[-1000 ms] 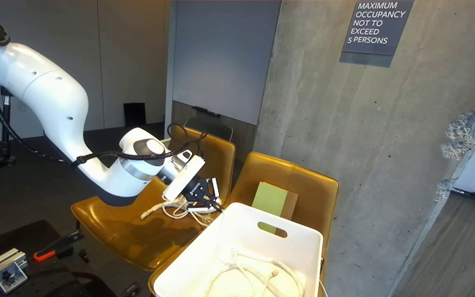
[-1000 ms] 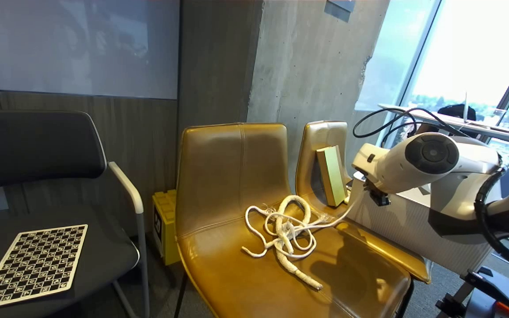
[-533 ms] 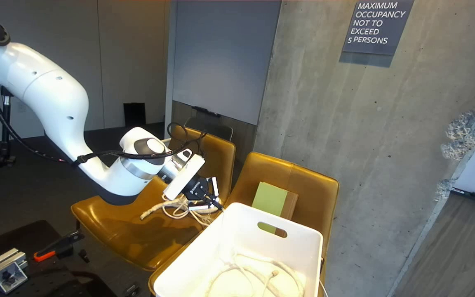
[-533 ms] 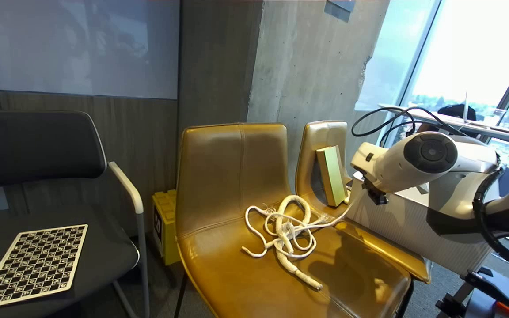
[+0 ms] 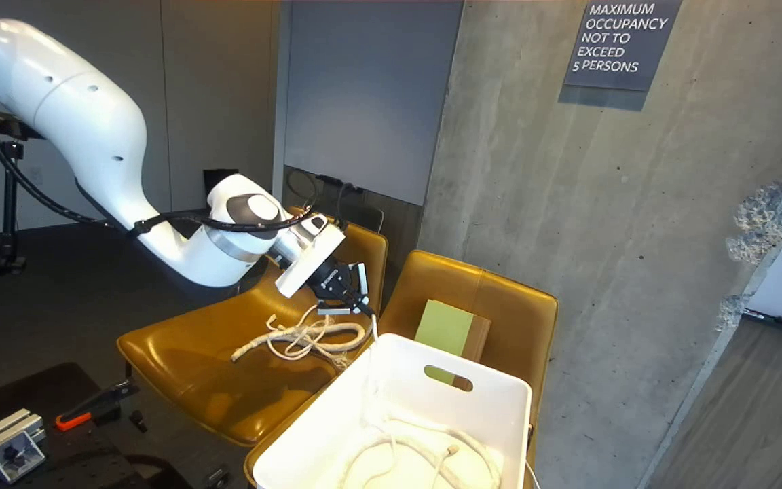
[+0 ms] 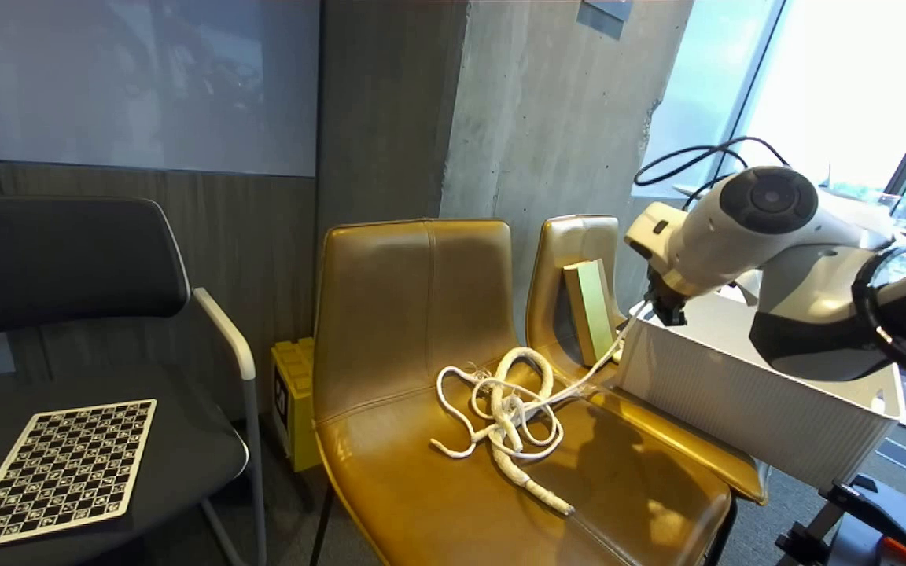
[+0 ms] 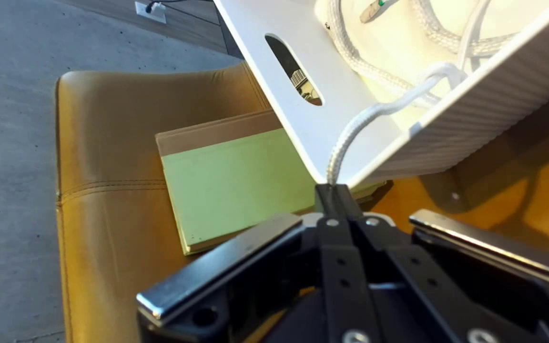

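Observation:
My gripper [image 5: 372,312] is shut on a white rope, above the far left corner of a white bin. In the wrist view the fingertips [image 7: 332,186] pinch the rope [image 7: 365,118], which runs from them over into the bin [image 7: 255,28]. A tangled pile of the rope [image 6: 512,413] lies on a tan leather chair [image 6: 421,503], and strands rise from it to the gripper [image 6: 669,318]. More rope [image 5: 418,445] lies coiled on the floor of the bin [image 5: 391,370]. The fingertips hide the pinched part.
A green and brown book [image 5: 443,327] leans on the second tan chair [image 5: 520,305], behind the bin. A dark chair holds a checkered board [image 6: 60,464]. A yellow box [image 6: 300,409] stands behind. A clamp with an orange handle [image 5: 73,421] lies on the dark table.
The arm and gripper have risen, with the rope still pinched. The strand between the pile and the gripper is lifted and steeper. The pile on the chair is nearly unchanged.

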Robot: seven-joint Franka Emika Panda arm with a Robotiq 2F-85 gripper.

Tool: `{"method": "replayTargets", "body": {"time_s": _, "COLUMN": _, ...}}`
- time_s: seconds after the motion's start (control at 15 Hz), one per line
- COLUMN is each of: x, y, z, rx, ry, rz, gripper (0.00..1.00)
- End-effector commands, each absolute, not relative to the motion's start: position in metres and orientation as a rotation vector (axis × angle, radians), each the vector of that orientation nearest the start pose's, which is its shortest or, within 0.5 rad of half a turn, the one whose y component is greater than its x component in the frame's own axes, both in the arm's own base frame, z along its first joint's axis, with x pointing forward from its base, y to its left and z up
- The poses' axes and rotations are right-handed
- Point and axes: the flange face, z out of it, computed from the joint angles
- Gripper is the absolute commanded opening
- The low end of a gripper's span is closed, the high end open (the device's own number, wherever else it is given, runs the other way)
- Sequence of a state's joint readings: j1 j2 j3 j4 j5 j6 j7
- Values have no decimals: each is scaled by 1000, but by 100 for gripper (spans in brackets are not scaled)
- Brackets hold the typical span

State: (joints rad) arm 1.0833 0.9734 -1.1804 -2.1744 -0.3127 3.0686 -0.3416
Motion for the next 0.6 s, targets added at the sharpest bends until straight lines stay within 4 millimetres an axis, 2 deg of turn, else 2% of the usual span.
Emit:
{"method": "replayTargets", "body": {"time_s": 0.0, "x": 599, "y": -28, "z": 283, "rx": 2068, "ry": 936, "rz": 156, "gripper": 0}}
{"method": "replayTargets", "body": {"time_s": 0.2, "x": 601, "y": -48, "z": 328, "rx": 2178, "ry": 827, "rz": 154, "gripper": 0}}
{"method": "replayTargets", "body": {"time_s": 0.53, "x": 604, "y": -79, "z": 413, "rx": 2369, "ry": 649, "rz": 199, "gripper": 0}}
